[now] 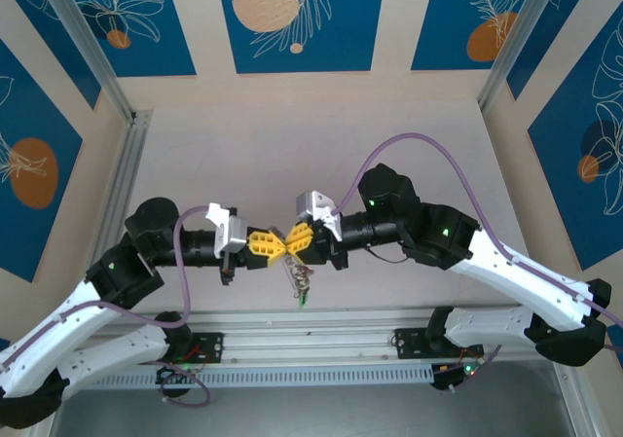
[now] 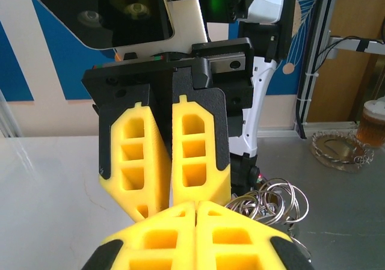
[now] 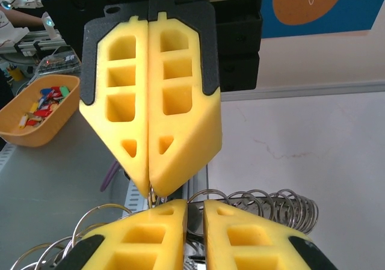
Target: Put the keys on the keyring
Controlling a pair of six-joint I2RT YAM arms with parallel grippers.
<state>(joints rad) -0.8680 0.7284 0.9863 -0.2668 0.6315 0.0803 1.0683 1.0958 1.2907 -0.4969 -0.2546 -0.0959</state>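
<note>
Two arms meet tip to tip above the counter [image 1: 292, 145] in the top view. The left gripper [image 1: 271, 245] and the right gripper [image 1: 294, 240] nearly touch, and the keyring [image 1: 300, 279] dangles just below them, with a green speck at its foot, perhaps a key. From the left wrist, the left gripper's fingers press flat together with no gap, and the keyring's loops bunch just to their right. From the right wrist, the left gripper's tips pinch thin metal, which I take for the keyring's wire. The right gripper is almost closed, with a dark sliver in its narrow slit; whether it grips that I cannot tell. Coloured keys [image 3: 45, 98] lie in an orange bowl [image 3: 24, 139] well apart. The step looks like steadying the keyring between grippers. Next calls for a firm second hold, so a key can slide on.
</note>
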